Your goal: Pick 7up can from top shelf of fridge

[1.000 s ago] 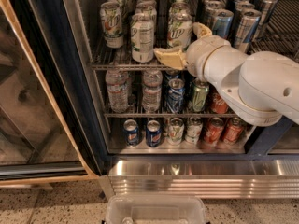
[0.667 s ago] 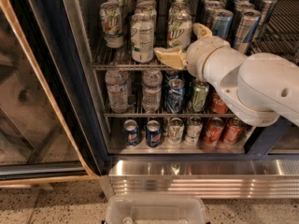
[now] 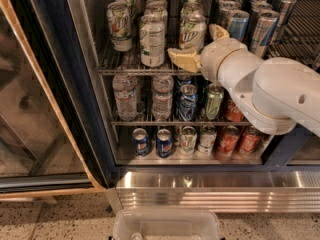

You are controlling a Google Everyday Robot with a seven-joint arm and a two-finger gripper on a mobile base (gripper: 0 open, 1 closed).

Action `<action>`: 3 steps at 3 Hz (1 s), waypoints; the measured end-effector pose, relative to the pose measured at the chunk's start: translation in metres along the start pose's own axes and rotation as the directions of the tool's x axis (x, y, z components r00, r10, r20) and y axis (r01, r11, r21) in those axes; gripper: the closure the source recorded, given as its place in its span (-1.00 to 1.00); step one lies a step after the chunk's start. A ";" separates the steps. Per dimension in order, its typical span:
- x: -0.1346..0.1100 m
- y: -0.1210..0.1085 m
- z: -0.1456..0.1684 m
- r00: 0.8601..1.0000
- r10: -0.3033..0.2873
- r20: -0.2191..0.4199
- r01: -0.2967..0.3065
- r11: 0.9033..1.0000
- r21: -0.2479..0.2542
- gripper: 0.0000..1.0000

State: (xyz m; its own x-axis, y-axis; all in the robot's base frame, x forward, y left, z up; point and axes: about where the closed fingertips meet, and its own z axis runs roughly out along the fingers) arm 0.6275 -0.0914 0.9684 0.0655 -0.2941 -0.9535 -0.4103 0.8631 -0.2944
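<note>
Half done at best: gripper point(image 3: 193, 42) sits inside fridge point(image 3: 55, 59), fingers spread wide either side of 7up can point(image 3: 192, 26), which stands on top shelf point(image 3: 130, 72), unlifted; closing and lifting out remain

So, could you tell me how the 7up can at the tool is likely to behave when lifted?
The 7up can, at the tool on the top shelf, looks rigid metal, probably smooth and slippery. Tall and narrow on wire bars, it may tip if nudged into neighbouring cans.
</note>
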 end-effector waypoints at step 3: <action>0.004 -0.018 0.032 0.999 0.032 0.008 -0.033 0.999 0.042 -0.22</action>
State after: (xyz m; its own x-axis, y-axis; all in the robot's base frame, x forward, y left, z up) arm 0.6644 -0.0947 0.9672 0.0595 -0.2627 -0.9630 -0.3739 0.8887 -0.2655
